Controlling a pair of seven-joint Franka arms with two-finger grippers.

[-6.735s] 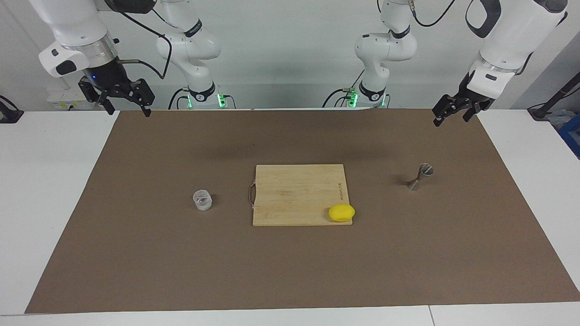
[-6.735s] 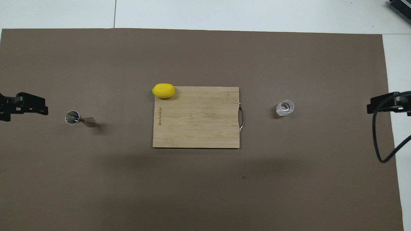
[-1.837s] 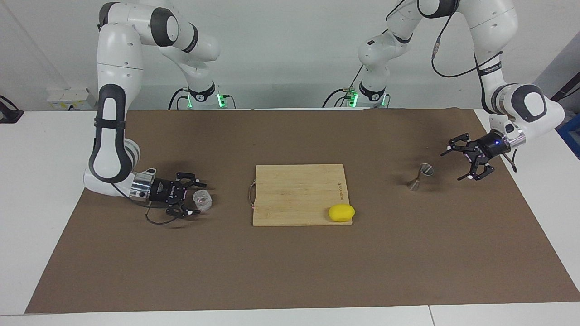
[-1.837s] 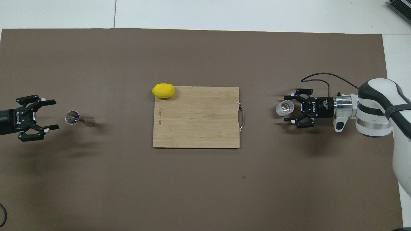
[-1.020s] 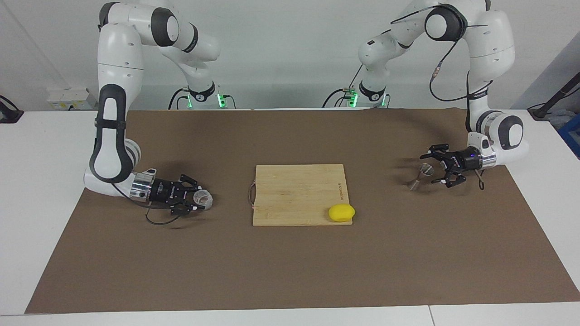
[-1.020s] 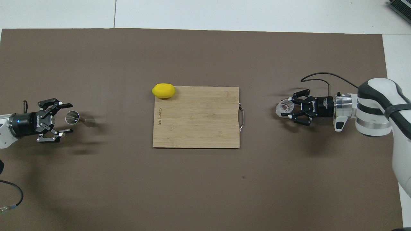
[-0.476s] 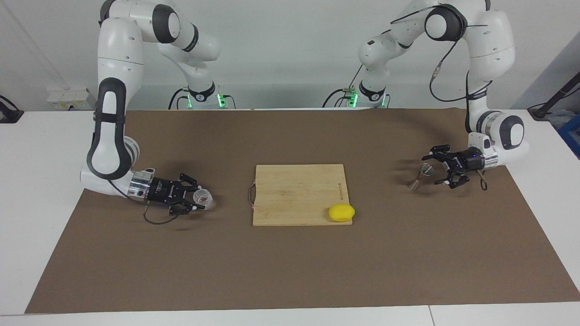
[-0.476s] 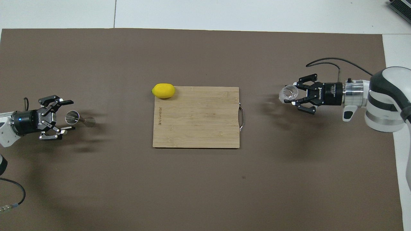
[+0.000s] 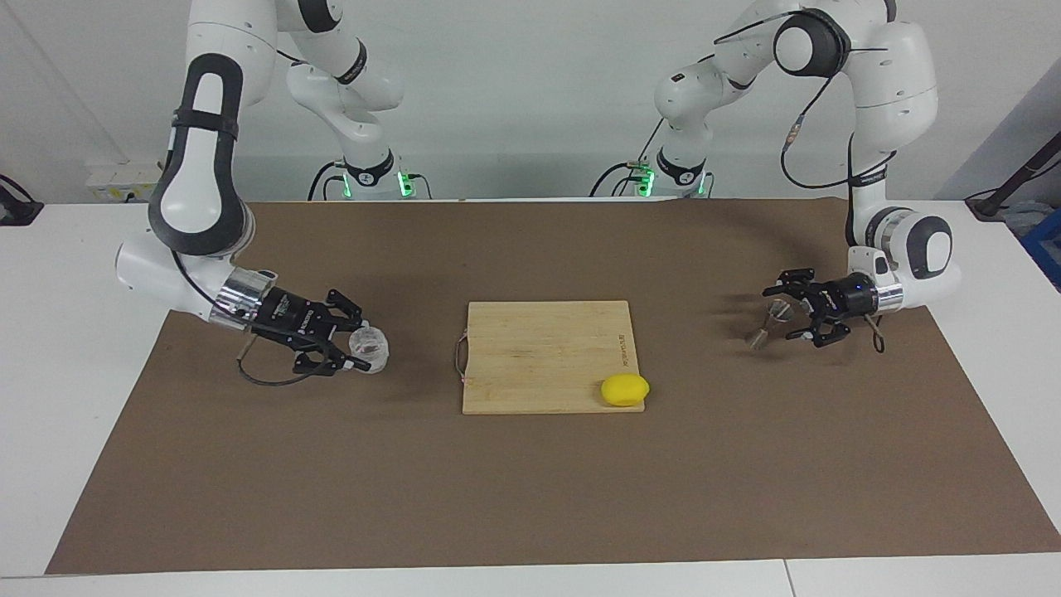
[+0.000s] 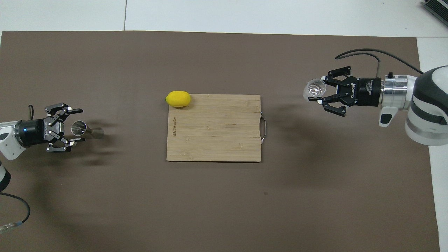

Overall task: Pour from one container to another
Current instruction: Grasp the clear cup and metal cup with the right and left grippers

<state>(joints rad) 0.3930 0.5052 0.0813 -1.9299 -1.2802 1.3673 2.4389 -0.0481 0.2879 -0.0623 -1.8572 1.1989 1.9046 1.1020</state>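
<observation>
— Right gripper [image 9: 358, 348], at the facing view's left: what has it got?
— One clear cup [image 9: 369, 347], clamped and raised over the brown mat [image 9: 530, 497].
— And at the frame's right?
— Left gripper [image 9: 783, 313], fingers spread, flanks one steel jigger [image 9: 767, 322]. Centre frame: one cutting board [image 9: 547, 352], one lemon [image 9: 624, 390].
</observation>
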